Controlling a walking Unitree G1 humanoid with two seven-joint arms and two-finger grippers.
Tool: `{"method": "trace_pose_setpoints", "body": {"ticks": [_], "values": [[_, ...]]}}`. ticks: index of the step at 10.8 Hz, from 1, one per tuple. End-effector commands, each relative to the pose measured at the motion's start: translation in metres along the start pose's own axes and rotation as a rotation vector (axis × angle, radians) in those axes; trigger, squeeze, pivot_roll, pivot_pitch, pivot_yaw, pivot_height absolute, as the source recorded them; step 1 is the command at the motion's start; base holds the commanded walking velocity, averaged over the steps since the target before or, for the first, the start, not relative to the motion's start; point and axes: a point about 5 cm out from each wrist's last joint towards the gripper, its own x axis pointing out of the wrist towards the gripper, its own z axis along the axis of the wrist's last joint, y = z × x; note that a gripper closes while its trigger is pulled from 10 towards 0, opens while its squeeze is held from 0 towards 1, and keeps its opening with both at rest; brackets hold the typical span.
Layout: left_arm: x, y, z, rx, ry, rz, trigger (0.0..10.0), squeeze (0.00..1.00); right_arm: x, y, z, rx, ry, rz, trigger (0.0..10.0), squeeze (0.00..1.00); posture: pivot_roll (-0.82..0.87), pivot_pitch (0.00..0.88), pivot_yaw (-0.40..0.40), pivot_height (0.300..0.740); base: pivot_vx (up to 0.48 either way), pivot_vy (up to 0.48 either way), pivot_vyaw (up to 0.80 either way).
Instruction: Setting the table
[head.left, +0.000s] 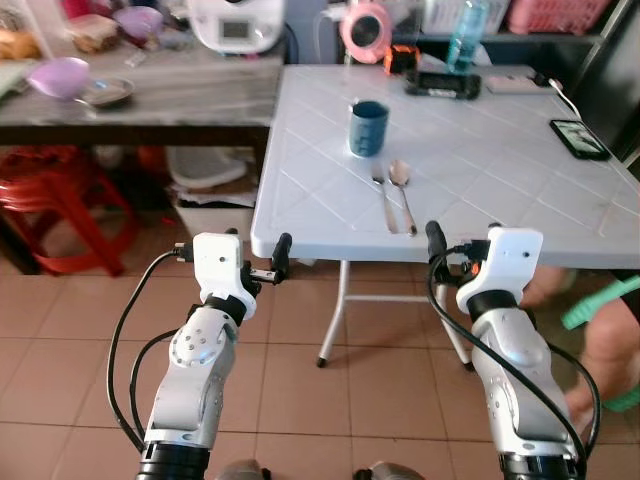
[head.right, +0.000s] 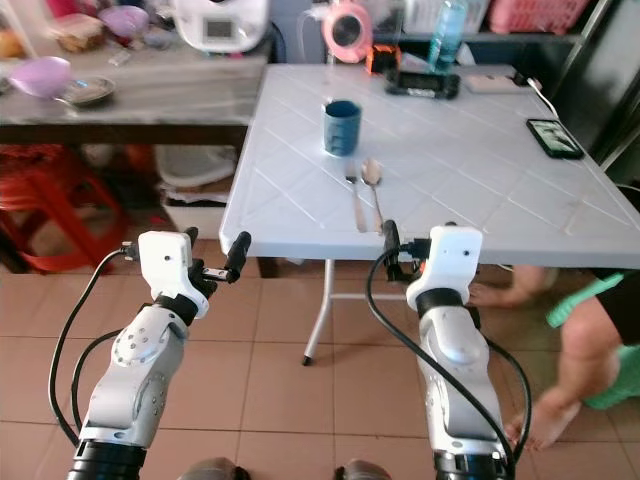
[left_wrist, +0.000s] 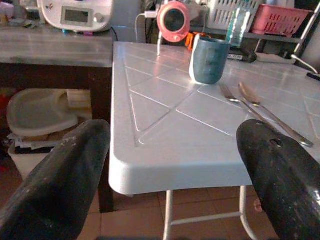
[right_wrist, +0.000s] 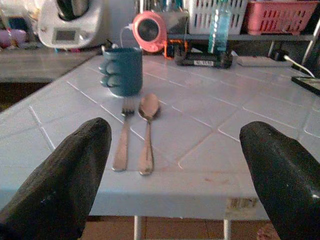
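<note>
Right wrist: metal fork (right_wrist: 121, 137), spoon (right_wrist: 147, 131).

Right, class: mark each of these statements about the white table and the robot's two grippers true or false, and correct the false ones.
1. The fork and spoon lie side by side on the white table. True.
2. The blue cup lies tipped on its side. False: it stands upright, beyond the cutlery.
3. The right gripper is shut on the spoon. False: it is open, short of the table edge, holding nothing.
4. The left gripper is open near the table's corner. True.
5. A phone lies near the table's right edge. True.
</note>
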Motion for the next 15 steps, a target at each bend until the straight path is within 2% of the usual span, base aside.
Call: {"method": "trace_pose_setpoints", "body": {"ticks": [1, 3, 9, 11, 12, 13, 14, 15], "values": [[0.001, 0.001, 0.005, 0.007, -0.019, -0.002, 10.0, 0.00, 0.001, 0.001, 0.001, 0.014, 0.007, -0.006, 10.0, 0.00, -0.03, 0.000, 0.024, 0.740, 0.289, 0.000, 0.00], [0.001, 0.001, 0.005, 0.007, -0.019, -0.003, 10.0, 0.00, 0.000, 0.002, 0.002, 0.042, 0.000, 0.007, 10.0, 0.00, -0.03, 0.000, 0.026, 0.740, 0.287, 0.000, 0.00], [0.003, 0.002, 0.005, 0.013, -0.023, -0.007, 10.0, 0.00, 0.002, 0.003, 0.001, -0.045, 0.016, -0.013, 10.0, 0.00, -0.02, 0.000, 0.026, 0.740, 0.287, 0.000, 0.00], [0.003, 0.003, 0.005, 0.021, -0.022, 0.003, 10.0, 0.00, 0.002, 0.012, 0.000, -0.028, 0.019, 0.058, 10.0, 0.00, -0.02, 0.000, 0.023, 0.740, 0.281, 0.000, 0.00], [0.003, 0.004, 0.005, 0.022, -0.020, 0.006, 10.0, 0.00, 0.001, 0.014, -0.003, -0.062, 0.029, 0.043, 10.0, 0.00, -0.02, 0.000, 0.021, 0.740, 0.281, 0.000, 0.00], [0.002, 0.004, 0.005, 0.024, -0.020, 0.006, 10.0, 0.00, 0.000, 0.020, -0.005, -0.098, 0.046, 0.080, 10.0, 0.00, -0.02, 0.000, 0.021, 0.740, 0.281, 0.000, 0.00], [0.003, 0.004, 0.005, 0.026, -0.018, 0.006, 10.0, 0.00, -0.005, 0.028, 0.001, -0.064, 0.008, 0.161, 10.0, 0.00, -0.02, 0.000, 0.021, 0.740, 0.285, 0.000, 0.62], [0.003, 0.004, 0.005, 0.027, -0.018, 0.005, 10.0, 0.00, -0.005, 0.027, -0.001, -0.060, 0.011, 0.139, 10.0, 0.00, -0.01, 0.000, 0.023, 0.740, 0.281, 0.000, 0.77]]}}
